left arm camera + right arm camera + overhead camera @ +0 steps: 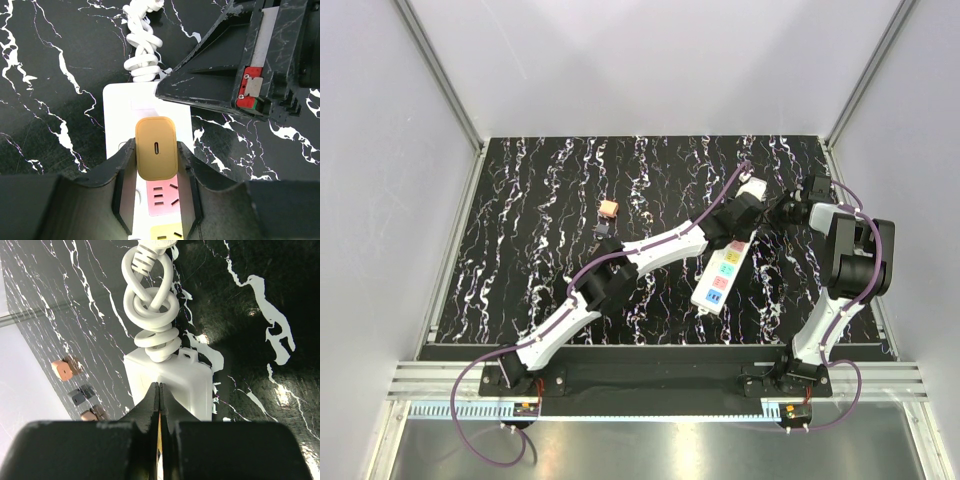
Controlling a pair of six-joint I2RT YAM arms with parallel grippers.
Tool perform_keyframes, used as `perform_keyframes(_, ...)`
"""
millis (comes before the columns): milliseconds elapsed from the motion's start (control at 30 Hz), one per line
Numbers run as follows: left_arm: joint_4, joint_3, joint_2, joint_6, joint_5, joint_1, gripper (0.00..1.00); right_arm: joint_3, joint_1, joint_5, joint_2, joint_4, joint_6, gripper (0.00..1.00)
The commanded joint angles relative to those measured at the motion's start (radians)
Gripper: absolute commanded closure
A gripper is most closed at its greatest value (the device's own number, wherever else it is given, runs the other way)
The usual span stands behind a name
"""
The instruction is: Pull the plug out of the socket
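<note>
The white power strip point(718, 280) lies right of centre on the black marbled table. An orange plug point(156, 135) sits in its top outlet, above a pink outlet face point(161, 197). My left gripper point(156, 150) straddles the plug, its fingers closed against both sides. In the top view the left gripper point(740, 222) hides the plug. My right gripper point(158, 385) is shut and empty, its tips resting on the strip's cord end point(190, 380). It also shows in the left wrist view point(240, 65) and the top view point(785, 212).
The strip's knotted white cord point(152, 315) lies just beyond its end. A loose small orange block point(608, 208) and a dark block point(602, 229) lie on the table left of the strip. Grey walls enclose the table at the back and sides.
</note>
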Motion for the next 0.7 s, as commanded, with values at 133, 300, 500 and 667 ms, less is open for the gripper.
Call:
perform_keyframes(133, 0.098, -0.018, -0.105, -0.034, -0.017, 0.001, 1.0, -0.026, 0.021, 0.157, 0.029, -0.094, -0.059, 1.0)
perform_keyframes(300, 0.15, -0.082, -0.151, -0.055, -0.013, 0.004, 1.0, -0.026, 0.024, 0.161, 0.028, -0.094, -0.059, 1.0)
perform_keyframes(500, 0.172, -0.095, -0.163, -0.065, -0.011, 0.005, 1.0, -0.023, 0.024, 0.163, 0.029, -0.096, -0.061, 1.0)
perform_keyframes(667, 0.178, -0.088, -0.161, -0.08, -0.001, 0.004, 1.0, -0.023, 0.026, 0.163, 0.029, -0.099, -0.061, 1.0)
